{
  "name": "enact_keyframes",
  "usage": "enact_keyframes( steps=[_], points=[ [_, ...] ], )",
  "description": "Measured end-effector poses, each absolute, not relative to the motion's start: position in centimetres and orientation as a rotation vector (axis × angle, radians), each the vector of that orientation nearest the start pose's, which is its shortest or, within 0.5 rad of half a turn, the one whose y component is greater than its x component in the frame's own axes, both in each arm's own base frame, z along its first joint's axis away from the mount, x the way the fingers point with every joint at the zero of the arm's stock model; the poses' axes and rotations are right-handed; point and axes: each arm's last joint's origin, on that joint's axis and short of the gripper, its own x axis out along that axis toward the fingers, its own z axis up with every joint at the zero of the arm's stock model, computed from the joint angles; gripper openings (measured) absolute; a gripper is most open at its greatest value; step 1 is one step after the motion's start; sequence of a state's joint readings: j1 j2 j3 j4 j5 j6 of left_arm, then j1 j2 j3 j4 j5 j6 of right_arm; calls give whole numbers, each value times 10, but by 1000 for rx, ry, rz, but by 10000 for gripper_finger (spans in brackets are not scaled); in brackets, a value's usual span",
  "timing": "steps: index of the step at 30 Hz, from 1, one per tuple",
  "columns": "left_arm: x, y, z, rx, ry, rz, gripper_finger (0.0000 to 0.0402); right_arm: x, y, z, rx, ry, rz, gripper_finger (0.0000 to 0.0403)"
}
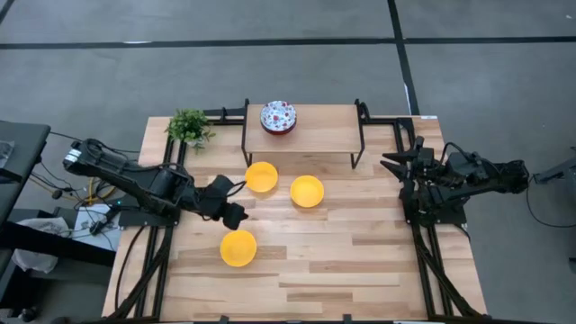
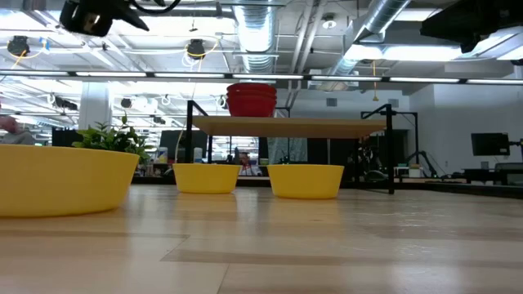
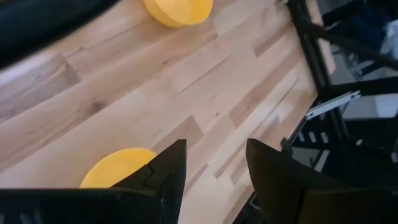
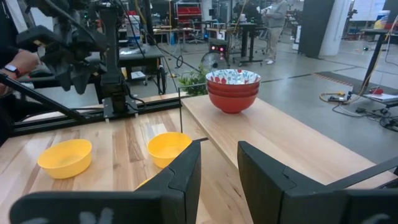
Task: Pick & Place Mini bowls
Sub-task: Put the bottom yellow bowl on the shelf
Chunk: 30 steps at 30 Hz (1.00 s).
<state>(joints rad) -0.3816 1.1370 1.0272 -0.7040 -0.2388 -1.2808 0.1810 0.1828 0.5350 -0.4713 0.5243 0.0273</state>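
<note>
So, three plain yellow bowls sit open and empty on the pale wood-plank table point(image 1: 360, 261): one yellow bowl point(image 1: 261, 176) just in front of the shelf, a second yellow bowl point(image 1: 307, 191) to its right, and a third yellow bowl point(image 1: 238, 247) nearer, left of centre. All smooth, round, shallow. Up on the low wooden shelf point(image 1: 315, 135), with its black metal legs, stands the stack of patterned bowls point(image 1: 278, 117), three nested, red outside, white inside with red-and-blue flowers. A small leafy green plant point(image 1: 189, 126) sits at the far left corner. The left gripper point(image 1: 236, 200) hangs between the yellow bowls with its dark fingers apart and nothing between them. The right gripper point(image 1: 393, 166) waits at the table's right edge, fingers parted, empty too.
</note>
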Motion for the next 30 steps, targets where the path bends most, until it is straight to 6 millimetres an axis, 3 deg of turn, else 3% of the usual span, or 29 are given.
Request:
enact_keyframes(
  steps=[7,30],
  points=[
    [209,-82,295,-940,766,368,166,63,-3,281,-14,107,-344,95],
    [209,-82,294,-922,767,359,166,63,-3,281,-14,108,-344,95]
  ],
)
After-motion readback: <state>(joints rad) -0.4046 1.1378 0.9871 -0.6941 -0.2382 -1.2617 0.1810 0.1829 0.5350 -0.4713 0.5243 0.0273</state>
